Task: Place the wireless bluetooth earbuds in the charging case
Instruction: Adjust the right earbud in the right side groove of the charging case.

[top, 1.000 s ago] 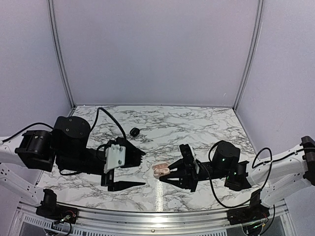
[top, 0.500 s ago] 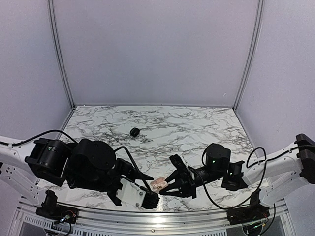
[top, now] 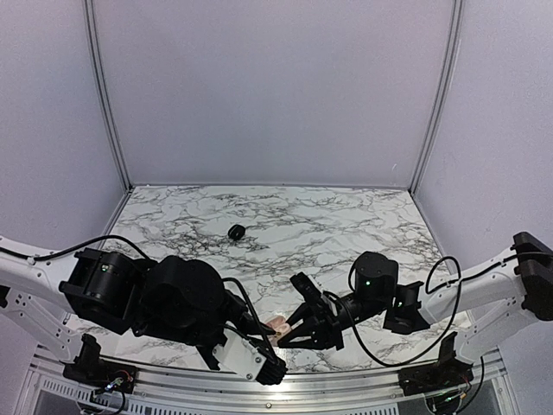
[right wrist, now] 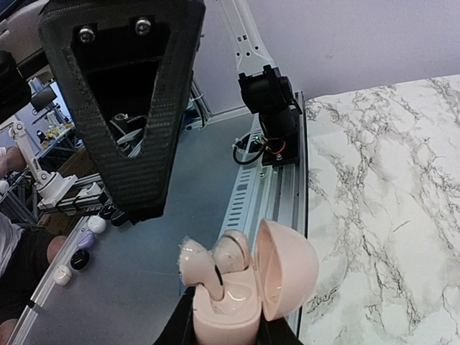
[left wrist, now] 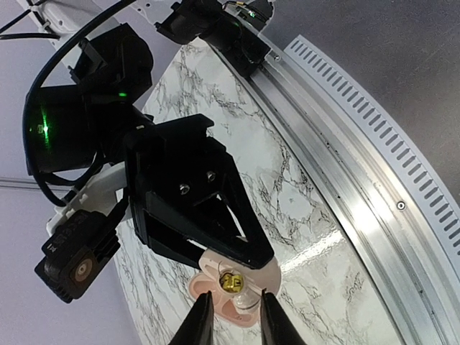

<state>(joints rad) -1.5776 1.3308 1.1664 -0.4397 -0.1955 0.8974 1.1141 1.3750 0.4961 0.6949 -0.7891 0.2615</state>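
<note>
The charging case [right wrist: 287, 269] is pale pink with its lid swung open, and my right gripper [right wrist: 226, 332] is shut on its base, holding it above the table's near edge. Two pale pink earbuds stand in it. One earbud [right wrist: 195, 262] sticks up tilted, and the other earbud [right wrist: 231, 251] sits lower beside it. My left gripper [left wrist: 235, 325] points at the case [left wrist: 267, 274] with its jaws a narrow gap apart. An earbud [left wrist: 234, 282] with gold contacts shows between them, gripped by nothing. From above, the case [top: 279, 325] lies between the left gripper [top: 270, 335] and the right gripper [top: 289, 330].
A black round puck-like object [top: 236, 232] lies far back on the marble table [top: 346, 225]. A slotted aluminium rail [top: 285, 393] runs along the near edge, right under both grippers. White booth walls close the back and sides.
My left arm swung in from the left to the case, and its jaws narrowed from wide open. The right gripper carried the case slightly nearer to the front edge.
</note>
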